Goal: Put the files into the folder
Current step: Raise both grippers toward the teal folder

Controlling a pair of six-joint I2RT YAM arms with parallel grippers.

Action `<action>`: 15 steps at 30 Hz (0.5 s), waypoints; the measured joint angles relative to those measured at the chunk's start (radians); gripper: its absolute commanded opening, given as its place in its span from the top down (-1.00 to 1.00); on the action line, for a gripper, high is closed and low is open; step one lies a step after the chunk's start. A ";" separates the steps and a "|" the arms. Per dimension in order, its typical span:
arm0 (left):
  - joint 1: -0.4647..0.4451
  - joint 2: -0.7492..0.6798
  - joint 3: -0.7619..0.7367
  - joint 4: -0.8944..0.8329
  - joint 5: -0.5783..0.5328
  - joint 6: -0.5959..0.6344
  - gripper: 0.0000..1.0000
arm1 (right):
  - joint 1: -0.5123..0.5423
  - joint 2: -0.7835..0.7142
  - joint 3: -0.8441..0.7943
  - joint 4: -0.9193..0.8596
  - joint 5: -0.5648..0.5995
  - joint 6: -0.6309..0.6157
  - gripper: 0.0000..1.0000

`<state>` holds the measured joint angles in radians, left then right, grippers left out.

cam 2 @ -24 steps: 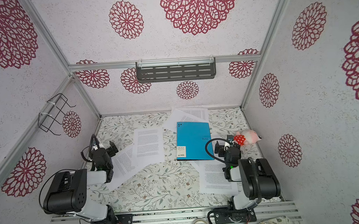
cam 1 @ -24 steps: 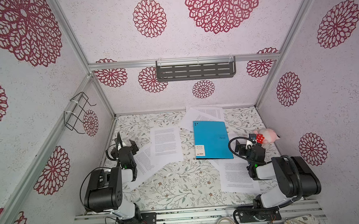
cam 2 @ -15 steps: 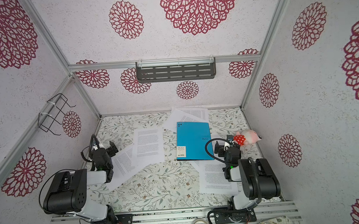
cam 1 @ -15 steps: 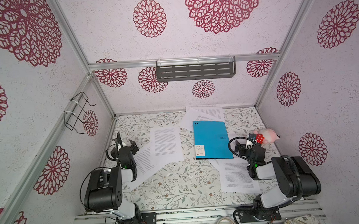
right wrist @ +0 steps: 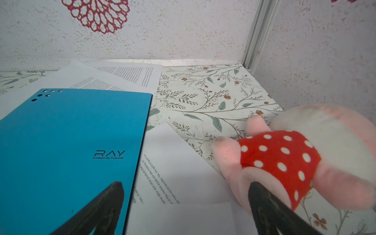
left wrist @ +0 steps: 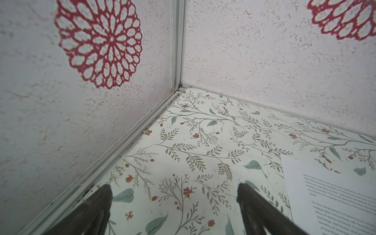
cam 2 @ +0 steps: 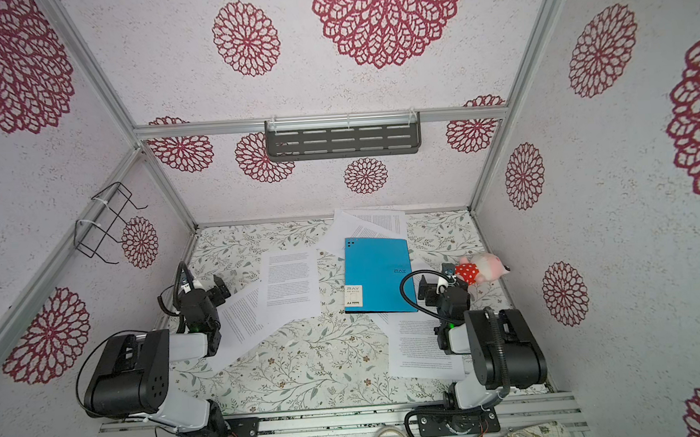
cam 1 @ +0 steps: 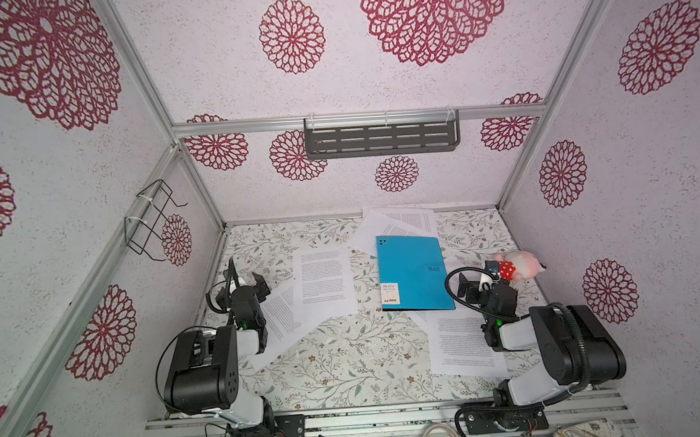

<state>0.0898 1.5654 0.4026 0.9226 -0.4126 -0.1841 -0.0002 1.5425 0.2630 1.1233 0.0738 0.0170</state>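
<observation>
Blue folder [cam 1: 412, 274] shut, files [cam 1: 323, 281] scattered loose around it on the desk [cam 1: 348, 353].
The folder lies flat, overlapping sheets at its far and near edges; more files lie to its left. The left end effector [left wrist: 174, 189] hovers spread wide over bare desk beside one sheet. The right end effector [right wrist: 186, 186], equally spread and empty, hovers between the folder's edge and a pink plush toy [right wrist: 284, 158].
</observation>
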 measured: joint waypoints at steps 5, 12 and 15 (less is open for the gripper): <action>0.000 0.000 0.000 0.000 0.000 0.000 -0.97 | 0.000 0.000 0.000 0.000 0.000 0.000 -0.98; -0.039 -0.192 0.111 -0.328 -0.106 -0.032 -0.97 | 0.092 -0.203 0.065 -0.282 0.172 0.022 -0.98; -0.069 -0.301 0.291 -0.598 -0.117 -0.179 -0.97 | 0.109 -0.258 0.216 -0.438 0.249 0.151 -0.98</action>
<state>0.0212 1.2640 0.6937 0.3244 -0.5297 -0.3626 0.1089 1.2842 0.4793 0.6857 0.3225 0.1684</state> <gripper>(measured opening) 0.986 0.989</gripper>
